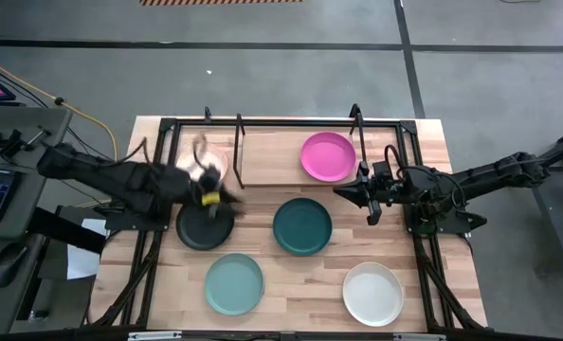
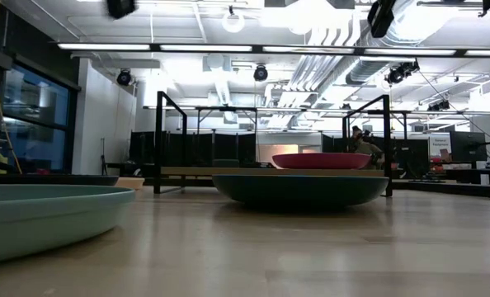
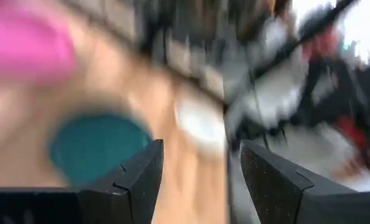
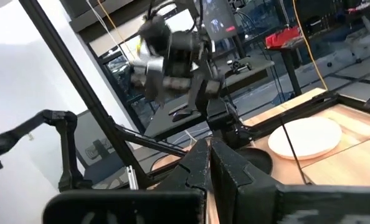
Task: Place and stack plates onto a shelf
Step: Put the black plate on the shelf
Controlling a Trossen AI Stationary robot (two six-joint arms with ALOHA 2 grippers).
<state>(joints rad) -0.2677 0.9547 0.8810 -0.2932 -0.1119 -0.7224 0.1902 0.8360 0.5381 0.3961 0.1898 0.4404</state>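
High view: left gripper (image 1: 208, 194), fingers spread and empty, hovers at the matte black round plate's (image 1: 204, 228) 12 o'clock edge. Pale pink plate (image 1: 206, 159) lies on the table left of the black wire shelf (image 1: 239, 152); presumably black stacks there next. Right gripper (image 1: 350, 190) clenched, idle at 3 o'clock.
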